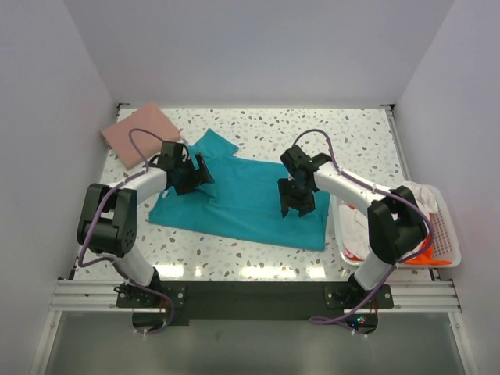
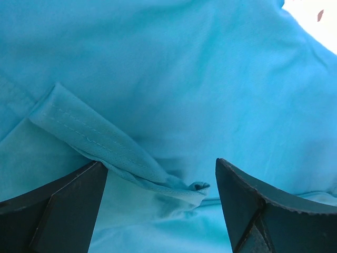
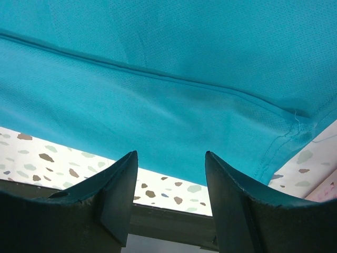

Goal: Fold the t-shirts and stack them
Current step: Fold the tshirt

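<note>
While the teal t-shirt [image 1: 242, 199] lies spread in the middle of the table [image 1: 351, 141], both grippers hang over it with fingers apart: the left gripper [image 1: 199, 176] straddles a rolled sleeve hem [image 2: 110, 145], and the right gripper [image 1: 297, 205] is over the right half, facing the near hem. Closing on that bunched roll may pinch one layer only, dragging the fold crooked; a shallow right grasp could slip off. A folded pink t-shirt [image 1: 141, 131] lies at the far left corner

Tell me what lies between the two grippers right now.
Only the teal t-shirt: the top external view shows its spread cloth, with nothing on it, running from the left gripper to the right gripper.
</note>
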Action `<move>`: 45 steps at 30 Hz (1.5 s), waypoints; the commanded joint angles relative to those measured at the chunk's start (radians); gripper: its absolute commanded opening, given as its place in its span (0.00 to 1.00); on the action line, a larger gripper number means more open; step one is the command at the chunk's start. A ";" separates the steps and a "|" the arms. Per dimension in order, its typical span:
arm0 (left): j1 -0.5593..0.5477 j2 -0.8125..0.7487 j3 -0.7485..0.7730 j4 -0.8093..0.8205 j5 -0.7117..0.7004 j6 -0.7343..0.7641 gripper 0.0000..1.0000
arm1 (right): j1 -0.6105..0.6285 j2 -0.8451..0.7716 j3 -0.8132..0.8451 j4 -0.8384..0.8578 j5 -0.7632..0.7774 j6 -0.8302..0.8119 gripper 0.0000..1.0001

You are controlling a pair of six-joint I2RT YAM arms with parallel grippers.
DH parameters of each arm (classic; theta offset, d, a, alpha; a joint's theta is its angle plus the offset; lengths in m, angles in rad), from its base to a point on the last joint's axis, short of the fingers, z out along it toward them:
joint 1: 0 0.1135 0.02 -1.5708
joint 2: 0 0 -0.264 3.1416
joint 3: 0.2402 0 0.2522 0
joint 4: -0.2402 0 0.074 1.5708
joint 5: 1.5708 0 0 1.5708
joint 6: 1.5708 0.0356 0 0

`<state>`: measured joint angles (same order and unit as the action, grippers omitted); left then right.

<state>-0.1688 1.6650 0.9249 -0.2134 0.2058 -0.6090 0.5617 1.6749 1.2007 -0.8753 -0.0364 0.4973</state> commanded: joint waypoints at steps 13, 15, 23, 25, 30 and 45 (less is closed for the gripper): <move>-0.037 0.151 0.218 0.114 0.110 0.032 0.88 | 0.000 0.057 0.089 -0.027 0.015 0.004 0.58; -0.038 0.156 0.235 0.134 0.136 0.034 0.88 | 0.000 0.063 0.092 -0.024 0.013 0.004 0.58; -0.035 0.105 0.258 0.079 0.093 0.090 0.88 | 0.000 0.083 0.094 0.015 0.004 0.021 0.58; -0.031 0.095 0.253 0.039 0.066 0.107 0.88 | 0.000 0.097 0.091 0.036 0.006 0.023 0.58; -0.002 0.072 0.190 0.019 0.055 0.130 0.89 | 0.000 0.135 0.083 0.088 0.016 0.023 0.58; 0.046 0.018 0.002 0.031 -0.029 0.157 0.90 | 0.001 0.183 -0.052 0.203 0.007 0.026 0.57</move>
<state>-0.1406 1.7237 0.9623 -0.1692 0.2279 -0.4778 0.5617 1.8534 1.2057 -0.7044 -0.0368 0.5163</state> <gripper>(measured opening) 0.892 0.575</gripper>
